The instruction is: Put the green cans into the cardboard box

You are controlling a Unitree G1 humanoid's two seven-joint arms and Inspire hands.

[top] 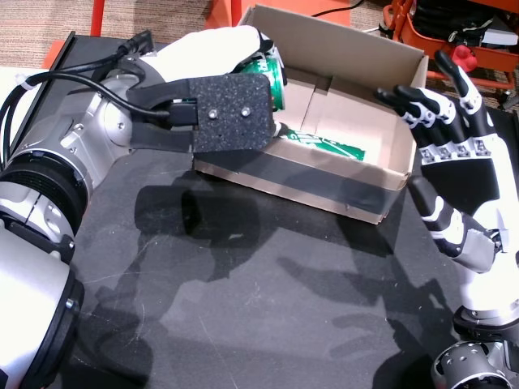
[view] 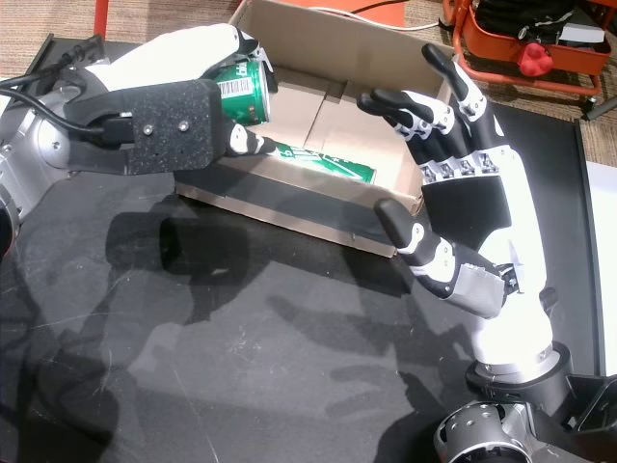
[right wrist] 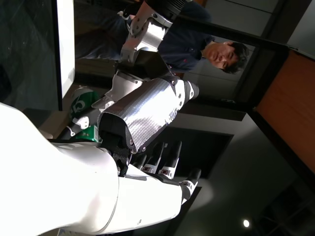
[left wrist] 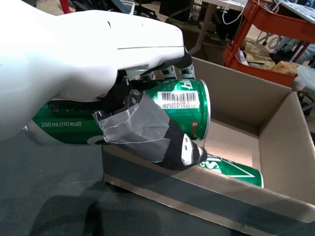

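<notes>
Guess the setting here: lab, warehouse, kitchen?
Likely a robotics lab or workshop: an orange utility cart loaded with gear, loose cables by desks, a black-covered test table, and a person watching in the right wrist view.

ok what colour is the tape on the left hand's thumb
Silver-grey, with a black-and-white tip; the left wrist view shows the tape best.

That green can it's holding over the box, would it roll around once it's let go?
Probably. The can in the left hand is a smooth cylinder held on its side, so it may roll on the flat floor of the box. Another can already lies there on its side. The walls should stop it.
</notes>
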